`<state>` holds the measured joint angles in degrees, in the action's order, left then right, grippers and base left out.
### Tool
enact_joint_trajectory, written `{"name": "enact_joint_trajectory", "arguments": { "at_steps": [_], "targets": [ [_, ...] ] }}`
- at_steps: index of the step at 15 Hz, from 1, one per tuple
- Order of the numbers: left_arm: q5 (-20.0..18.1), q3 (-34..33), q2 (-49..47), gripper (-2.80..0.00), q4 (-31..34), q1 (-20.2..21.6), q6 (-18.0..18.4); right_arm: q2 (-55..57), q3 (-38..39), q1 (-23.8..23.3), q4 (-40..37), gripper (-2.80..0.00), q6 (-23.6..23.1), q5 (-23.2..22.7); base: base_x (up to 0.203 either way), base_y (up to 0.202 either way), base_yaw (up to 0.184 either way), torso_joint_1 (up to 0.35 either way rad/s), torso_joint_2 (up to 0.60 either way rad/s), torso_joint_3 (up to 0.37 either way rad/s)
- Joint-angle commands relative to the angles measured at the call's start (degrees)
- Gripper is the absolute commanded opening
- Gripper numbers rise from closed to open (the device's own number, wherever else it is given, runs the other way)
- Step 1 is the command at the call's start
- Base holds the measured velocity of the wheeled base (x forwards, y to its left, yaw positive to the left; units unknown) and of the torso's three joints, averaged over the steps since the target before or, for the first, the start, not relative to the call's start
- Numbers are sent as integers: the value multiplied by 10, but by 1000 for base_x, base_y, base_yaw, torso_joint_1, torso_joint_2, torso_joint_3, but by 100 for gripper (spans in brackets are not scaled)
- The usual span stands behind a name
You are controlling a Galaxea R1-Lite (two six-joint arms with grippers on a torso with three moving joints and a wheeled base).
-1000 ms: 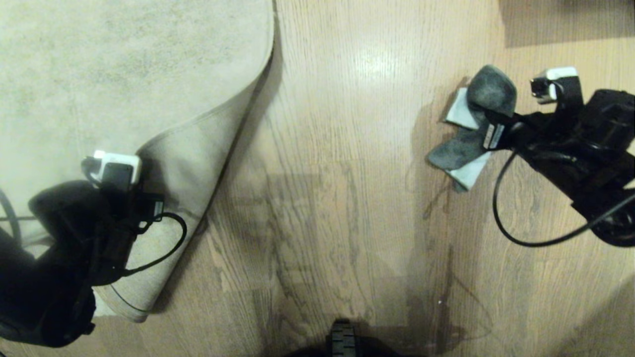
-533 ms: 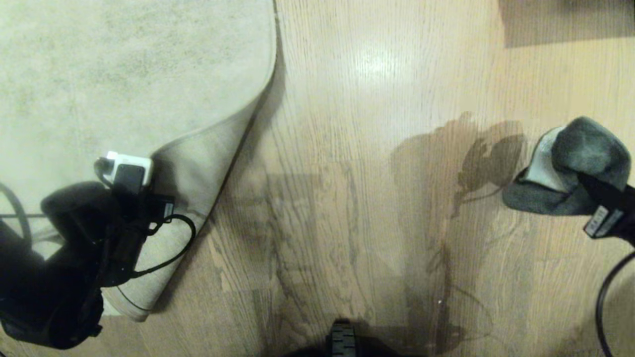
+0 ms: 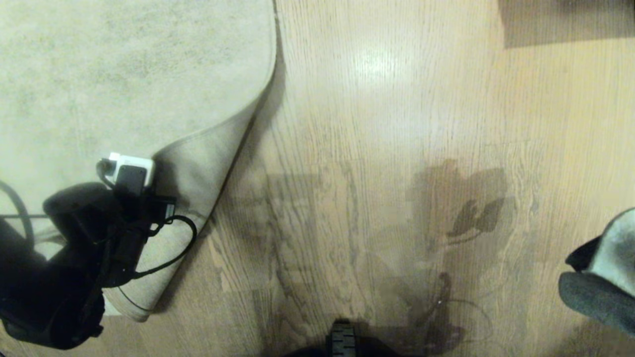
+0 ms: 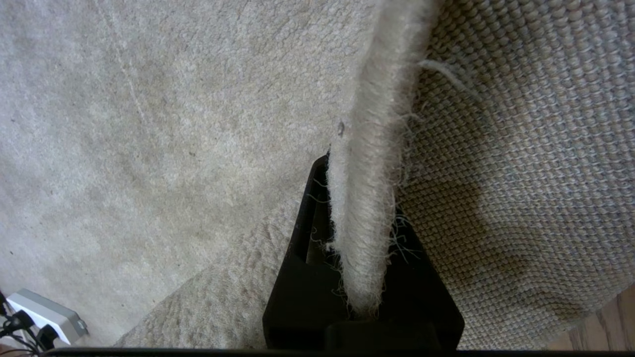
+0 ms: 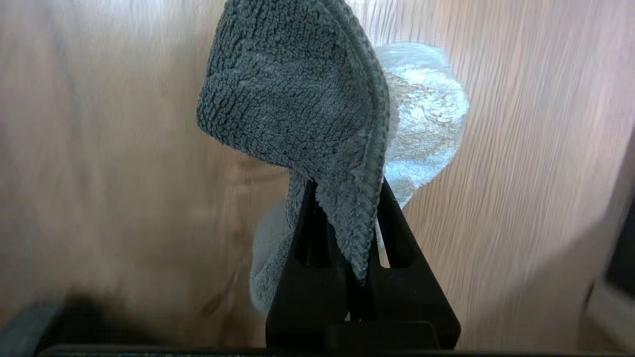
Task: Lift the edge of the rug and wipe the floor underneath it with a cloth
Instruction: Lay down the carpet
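The rug (image 3: 99, 74) covers the left of the floor (image 3: 367, 148). Its near corner is lifted and folded back, so the tan woven backing (image 3: 191, 198) faces up. In the left wrist view my left gripper (image 4: 362, 198) is shut on the fuzzy rug edge (image 4: 369, 124); in the head view the left arm (image 3: 74, 248) hides its fingers. My right gripper (image 5: 346, 198) is shut on the cloth (image 5: 292, 94), which hangs above bare floor with its dark grey side and pale side both showing. In the head view only the cloth (image 3: 603, 277) shows, at the right edge.
A white power strip (image 4: 44, 315) with plugged cables lies on the rug near the left arm. The robot's base (image 3: 342, 342) shows at the near edge. A darker patch (image 3: 565, 22) lies at the far right. Bare planks stretch between rug and cloth.
The right arm has drawn the cloth from the far right toward the near right edge and has left the head view. The left gripper still holds the lifted rug corner, barely shifted.
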<state>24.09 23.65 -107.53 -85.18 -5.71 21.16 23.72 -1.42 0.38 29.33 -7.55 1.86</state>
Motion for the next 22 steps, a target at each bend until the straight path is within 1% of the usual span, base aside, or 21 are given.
{"name": "enact_joint_trajectory", "arguments": {
  "at_steps": [1, 2, 3, 4, 6, 7, 8, 22],
  "targets": [
    [2, 0, -1, -280, -5, -1, 1, -211, -9, 0, -291, -280, 5, -10, 0, 0, 0, 0, 0, 0],
    [2, 1, -1, -280, -5, -1, 1, -232, -10, 0, -351, -280, 15, -14, 0, 0, 0, 0, 0, 0],
    [2, 0, -2, -280, -6, -1, 1, -237, -10, 0, -370, -280, 36, -17, 0, 0, 0, 0, 0, 0],
    [2, 0, -2, -280, -7, -1, 1, -237, -6, 0, -350, -280, 52, -17, 0, 0, 0, 0, 0, 0],
    [1, 0, -6, -280, -20, -1, 1, -237, 12, 0, -288, -280, 38, -18, 0, 0, 0, 0, 0, 0],
    [1, -1, -12, -280, -36, -1, 4, -237, 14, 0, -285, -280, 33, -18, 0, 0, 0, 0, 0, 0],
    [2, -3, -15, -280, -42, -2, 10, -237, 14, 0, -285, -280, 38, -19, 0, 0, 0, 0, 0, 0],
    [1, -5, -6, -280, -44, -7, 6, -237, 14, 0, -285, -280, 39, -19, 0, 0, 0, 0, 0, 0]
  ]
}}
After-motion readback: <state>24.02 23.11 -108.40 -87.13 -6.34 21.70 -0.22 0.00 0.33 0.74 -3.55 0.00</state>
